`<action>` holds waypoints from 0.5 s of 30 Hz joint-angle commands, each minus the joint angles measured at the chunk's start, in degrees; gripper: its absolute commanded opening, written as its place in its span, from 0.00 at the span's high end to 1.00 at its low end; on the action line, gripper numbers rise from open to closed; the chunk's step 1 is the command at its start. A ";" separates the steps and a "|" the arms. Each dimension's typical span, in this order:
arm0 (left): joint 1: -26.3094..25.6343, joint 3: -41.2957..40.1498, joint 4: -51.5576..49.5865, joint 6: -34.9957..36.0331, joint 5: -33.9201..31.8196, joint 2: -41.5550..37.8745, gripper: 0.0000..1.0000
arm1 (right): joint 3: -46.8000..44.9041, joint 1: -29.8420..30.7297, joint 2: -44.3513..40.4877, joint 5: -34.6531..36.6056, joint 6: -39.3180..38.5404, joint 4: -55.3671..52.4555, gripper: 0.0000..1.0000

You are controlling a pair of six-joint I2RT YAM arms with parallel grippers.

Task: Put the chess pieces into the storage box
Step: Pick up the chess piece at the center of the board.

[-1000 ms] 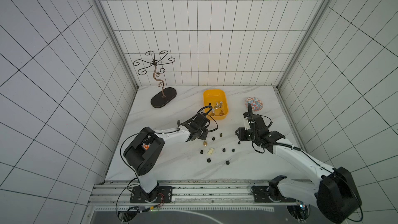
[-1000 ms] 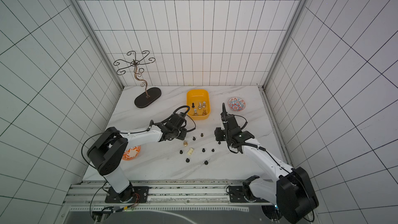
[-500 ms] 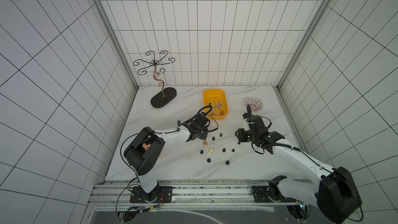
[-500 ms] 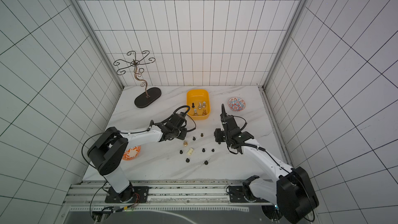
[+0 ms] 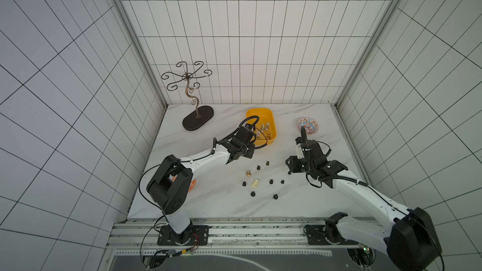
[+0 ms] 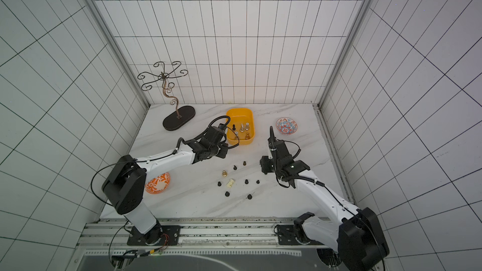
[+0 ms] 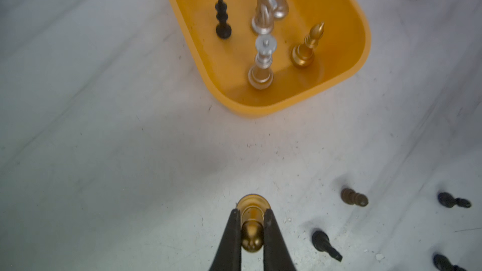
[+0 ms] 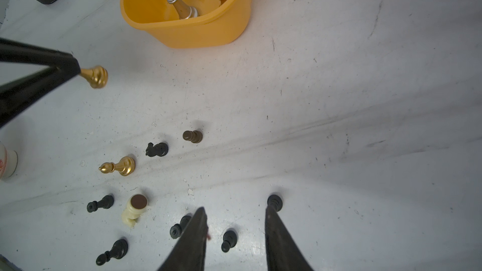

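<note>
Five chess pieces (image 7: 261, 66) stood upright in the yellow-orange storage box (image 7: 260, 108), which sat on the marble table (image 7: 104, 126) out ahead of the left gripper (image 7: 251, 212), clear of its tips. They were a black piece (image 7: 223, 19), a silver knight (image 7: 263, 9), two other silver ones and a gold bishop (image 7: 307, 48).

The left gripper's fingers (image 7: 232, 230) were clenched on a gold pawn (image 7: 251, 235), one on each side of it. Its round head sat back between them and its base poked out past the tips toward the box. I couldn't tell whether the base touched the marble.

The right gripper (image 8: 234, 209) was released, its fingers (image 8: 193, 241) spread with nothing gripped. One black pawn (image 8: 229, 241) sat in the gap between them, touching neither as far as I could see. Another pawn (image 8: 274, 202) stood right at the tip of one finger. A third pawn (image 8: 178, 228) was half hidden behind the other finger.

Ahead of those tips, off toward the left arm, were the loose pieces. There was a cream-white piece (image 8: 135, 208) tipped on its side with its dark base showing, and near it a second gold bishop (image 8: 120, 166). A black knight (image 8: 156, 149), a brown pawn (image 8: 193, 136) and two more black pawns were there too.

Well beyond the right fingers was a small patterned bowl (image 5: 307, 125). Well beyond the left ones stood a curly metal jewellery stand (image 5: 194, 116). An orange-and-white bowl (image 6: 157, 182) sat far behind the left fingers, by the arm's elbow.
</note>
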 commanded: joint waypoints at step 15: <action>6.03 28.75 3.30 9.07 -2.10 19.39 0.91 | -2.29 0.35 -0.70 -0.44 0.37 -3.26 0.62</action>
